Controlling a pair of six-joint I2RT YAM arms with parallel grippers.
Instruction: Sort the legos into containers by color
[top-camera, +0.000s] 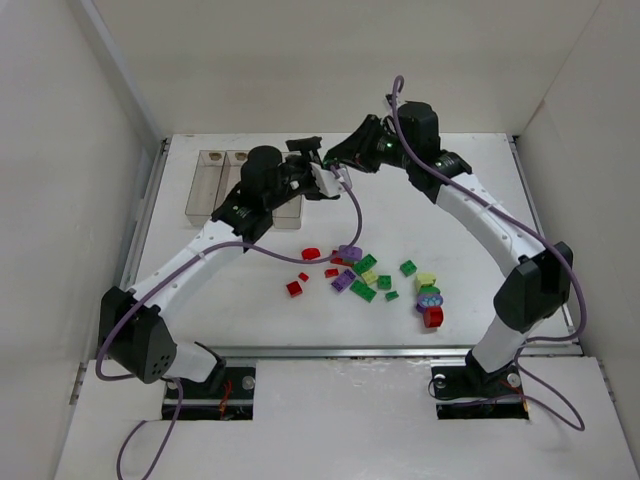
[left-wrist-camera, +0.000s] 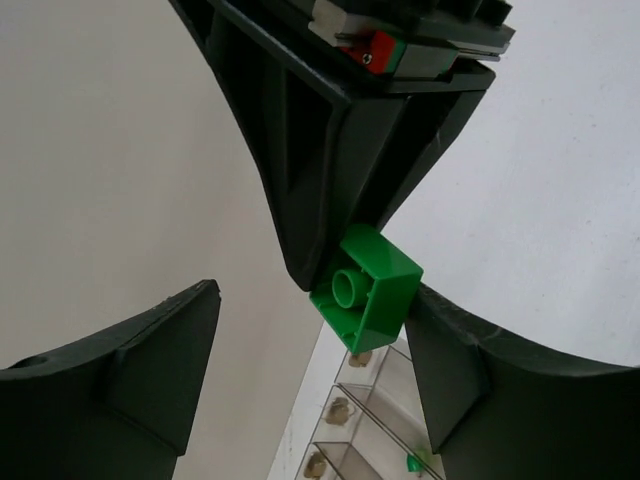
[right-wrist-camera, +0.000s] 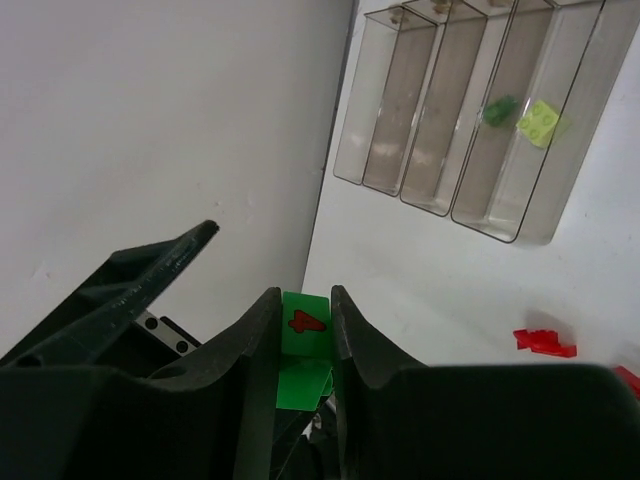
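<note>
High over the table, my right gripper (right-wrist-camera: 305, 300) is shut on a green lego (right-wrist-camera: 305, 325) with a red mark on one face. In the left wrist view the same green lego (left-wrist-camera: 365, 290) hangs between the fingers of my left gripper (left-wrist-camera: 312, 300). That gripper is open: its right finger is close against the lego, and its left finger stands well off. The two grippers meet in the top view, left gripper (top-camera: 320, 172) and right gripper (top-camera: 336, 160). The clear containers (right-wrist-camera: 450, 110) lie below; one holds a green lego (right-wrist-camera: 498, 110), its neighbour a pale yellow one (right-wrist-camera: 540, 122).
Loose legos in red, green, purple and yellow lie scattered at mid-table (top-camera: 365, 270). A small stack (top-camera: 430, 300) sits to their right. White walls enclose the table on three sides. The left arm partly covers the containers (top-camera: 225, 180) in the top view.
</note>
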